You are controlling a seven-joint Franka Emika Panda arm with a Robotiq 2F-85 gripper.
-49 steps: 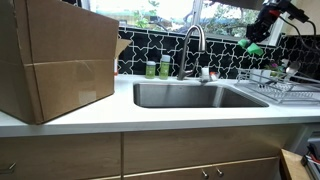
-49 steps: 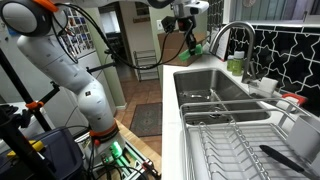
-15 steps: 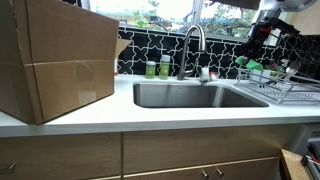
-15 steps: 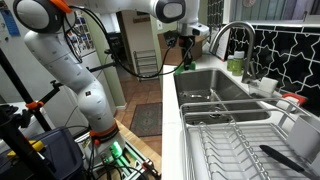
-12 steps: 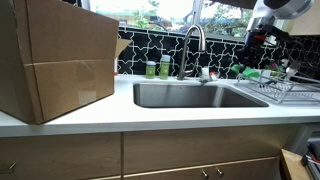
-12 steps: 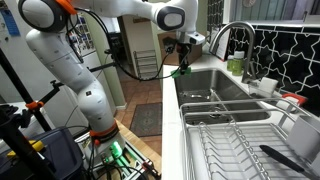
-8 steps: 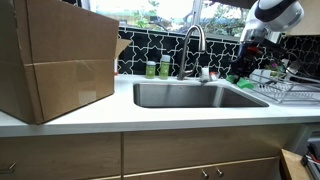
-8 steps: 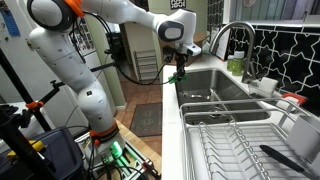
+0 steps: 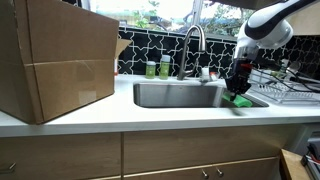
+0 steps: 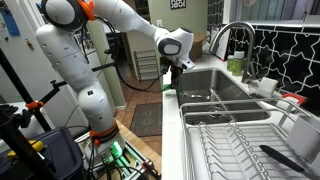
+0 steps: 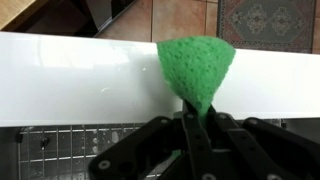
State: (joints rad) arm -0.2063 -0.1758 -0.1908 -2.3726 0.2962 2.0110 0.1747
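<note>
Now, the arm reaches down over the front edge of the sink [image 9: 190, 95], with the wrist pointing nearly straight at the counter [image 11: 70, 80].

- Fingers [image 11: 188, 128]: closed almost fully, pinching a green sponge [image 11: 196, 62] around its middle. In the wrist view the two pads close on the sponge's middle, with the sponge squeezed between them.
- Sponge position: it hangs off the fingertips, directly beyond them. Its long axis runs across the fingers and the wide end points away from the wrist. In the wrist view that wide end lies across the white strip of counter between the basin and the front edge.
- In an exterior view the green sponge [image 9: 240, 99] sits low at the right front corner of the basin, at counter level. I cannot tell whether it is pressed onto the surface or hangs just above it.
- In the other outside camera, only a sliver of green [image 10: 168, 88] shows under the wrist at the near rim of the sink.
- Surroundings: the faucet [image 9: 193, 45] stands behind the basin, well apart from the sponge. A dish rack [image 9: 285, 88] is just beyond the arm. A large cardboard box [image 9: 60, 60] stands on the counter on the far side of the sink. A wire grid [image 11: 70, 145] lies in the basin bottom, on the wrist side of the strip.
</note>
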